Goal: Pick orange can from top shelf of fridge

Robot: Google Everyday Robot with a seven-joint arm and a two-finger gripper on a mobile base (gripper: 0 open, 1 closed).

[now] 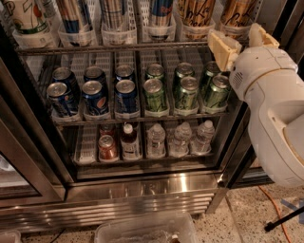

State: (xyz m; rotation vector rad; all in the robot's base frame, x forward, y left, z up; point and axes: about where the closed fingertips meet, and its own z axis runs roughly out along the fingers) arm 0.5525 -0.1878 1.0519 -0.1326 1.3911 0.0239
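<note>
Our gripper (237,37) near orange can (236,14), right end of top shelf (95,47). Claw open, holds nothing. We may bump next can (196,12), or pinch low; can tips.

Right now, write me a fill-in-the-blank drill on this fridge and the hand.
On the top shelf, the orange cans stand at the ___ end. The hand hovers just below them, holding ___. On the rack beneath, the cans nearest the hand are ___.
Missing words: right; nothing; green.
</note>
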